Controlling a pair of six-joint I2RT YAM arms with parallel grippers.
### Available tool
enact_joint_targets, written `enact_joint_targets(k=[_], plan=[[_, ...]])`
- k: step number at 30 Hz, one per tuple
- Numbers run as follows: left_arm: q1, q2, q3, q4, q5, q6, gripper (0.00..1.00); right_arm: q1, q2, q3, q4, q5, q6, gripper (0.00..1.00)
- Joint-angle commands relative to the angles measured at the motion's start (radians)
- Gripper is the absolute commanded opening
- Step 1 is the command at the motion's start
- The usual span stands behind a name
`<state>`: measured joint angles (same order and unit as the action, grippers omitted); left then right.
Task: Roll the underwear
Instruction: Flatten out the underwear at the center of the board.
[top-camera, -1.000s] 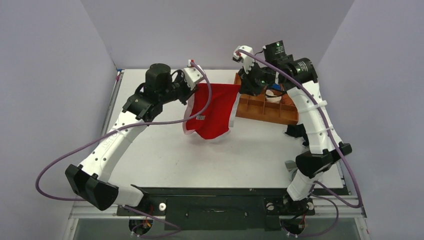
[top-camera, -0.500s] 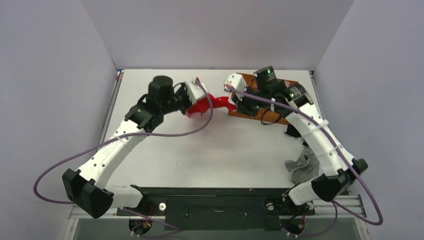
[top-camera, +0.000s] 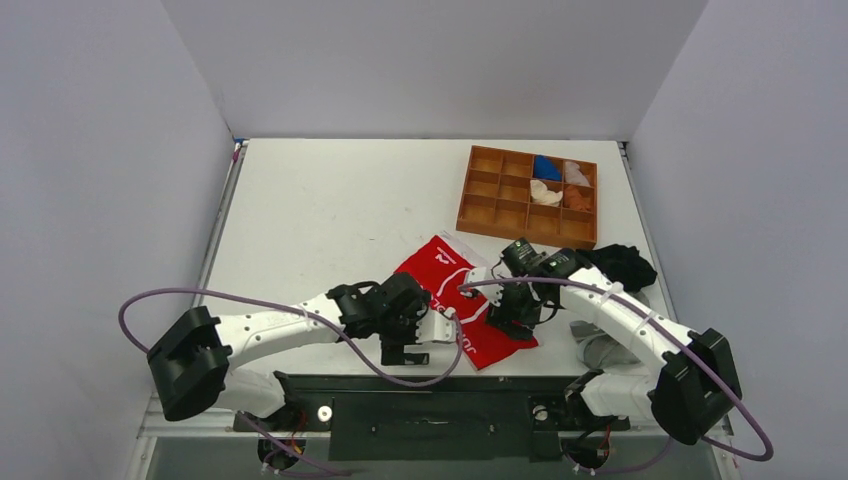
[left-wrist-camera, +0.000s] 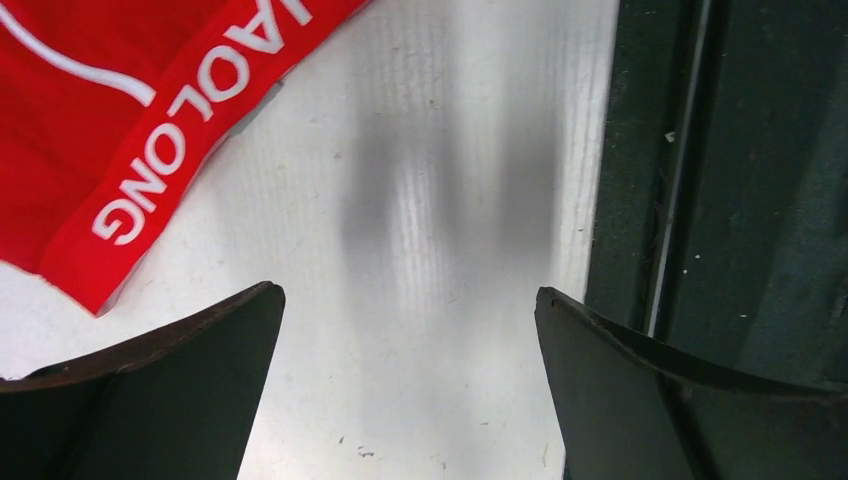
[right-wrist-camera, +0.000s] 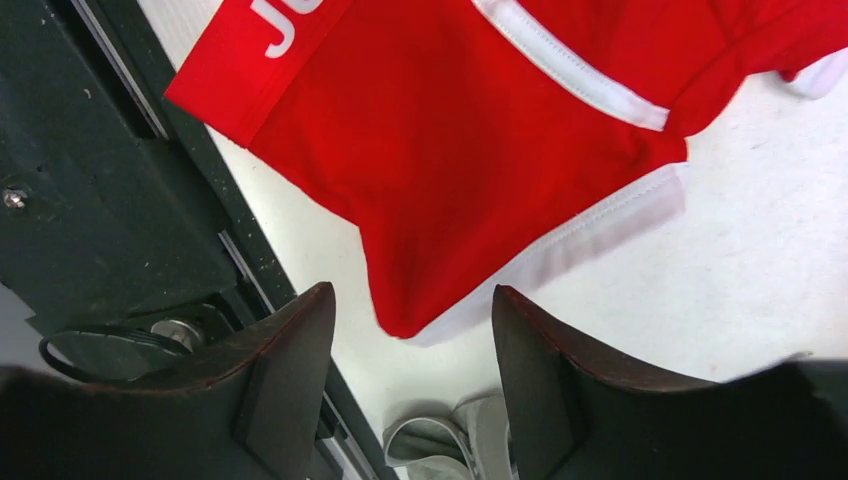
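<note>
White counter (top-camera: 330, 210) bears the underwear (top-camera: 440, 265) flat near its front edge; my left fingers (left-wrist-camera: 150, 400) gape wide, right fingers (right-wrist-camera: 285, 390) parted, both empty.

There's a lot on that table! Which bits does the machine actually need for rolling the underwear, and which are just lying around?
Part of the job:
- red underwear, spread out near the front edge

Just lying about:
- wooden divided tray
- black garment
- grey garment

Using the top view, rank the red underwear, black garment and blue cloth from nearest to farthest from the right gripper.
1. Underwear, lying right at the right gripper.
2. Black garment, off to its right.
3. Blue cloth, in the wooden tray's far row.
</note>
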<state>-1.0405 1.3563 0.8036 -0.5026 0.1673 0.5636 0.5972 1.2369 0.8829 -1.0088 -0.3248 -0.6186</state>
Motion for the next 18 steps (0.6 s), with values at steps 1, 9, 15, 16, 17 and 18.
enact_joint_targets(k=[1,9,15,16,17,18], plan=[[0.015,-0.083,0.021,0.062,-0.092,0.014,0.97,-0.002,-0.070,0.018,0.047,0.018,0.000,0.56],[0.297,-0.035,0.075,0.188,0.006,-0.049,0.97,-0.086,-0.105,0.057,0.044,-0.022,-0.003,0.59],[0.522,0.173,0.228,0.226,0.162,-0.316,0.98,-0.141,-0.047,0.078,0.125,-0.108,0.055,0.58],[0.536,0.221,0.261,0.225,0.171,-0.340,0.99,-0.151,-0.042,0.079,0.158,-0.105,0.084,0.58],[0.553,0.241,0.276,0.223,0.176,-0.384,1.00,-0.158,-0.031,0.081,0.172,-0.104,0.095,0.57],[0.559,0.279,0.299,0.225,0.171,-0.404,1.00,-0.178,-0.021,0.085,0.194,-0.106,0.116,0.57]])
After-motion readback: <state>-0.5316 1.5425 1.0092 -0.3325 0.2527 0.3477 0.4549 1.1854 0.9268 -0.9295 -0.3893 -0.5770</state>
